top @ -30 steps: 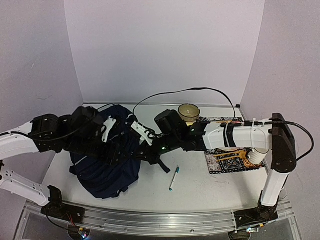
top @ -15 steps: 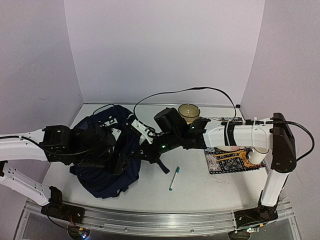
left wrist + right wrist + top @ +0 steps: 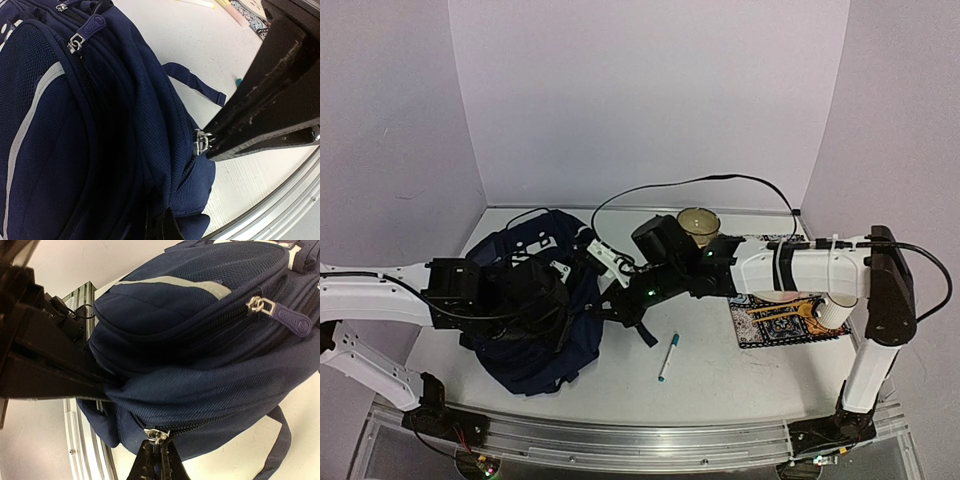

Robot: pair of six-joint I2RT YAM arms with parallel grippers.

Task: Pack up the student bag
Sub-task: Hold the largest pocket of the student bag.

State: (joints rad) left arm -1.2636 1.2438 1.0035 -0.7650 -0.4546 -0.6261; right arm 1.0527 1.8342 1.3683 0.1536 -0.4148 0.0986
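We see the student bag (image 3: 525, 355), a dark navy backpack with grey stripes, lying on the left half of the white desk (image 3: 730, 385). The left arm (image 3: 375, 295) reaches in low from the left edge, nearly level with the desk, its dark wrist over the bag's near side. The left gripper (image 3: 210, 148) is closed, and in its wrist view we see its tips pinching the bag's navy fabric. The right arm (image 3: 810, 270) stands upright from its base at the right, bends at the elbow, and stretches its long white forearm leftward across the desk to the bag's right side. The right gripper (image 3: 159, 446) is closed too, its two fingers pressed together on a zipper pull (image 3: 156, 434) at the end of a zipper. A pen (image 3: 668, 357) lies on the desk just right of the bag, a patterned mat (image 3: 782, 322) lies further right, and a bowl (image 3: 698, 224) sits behind the right forearm
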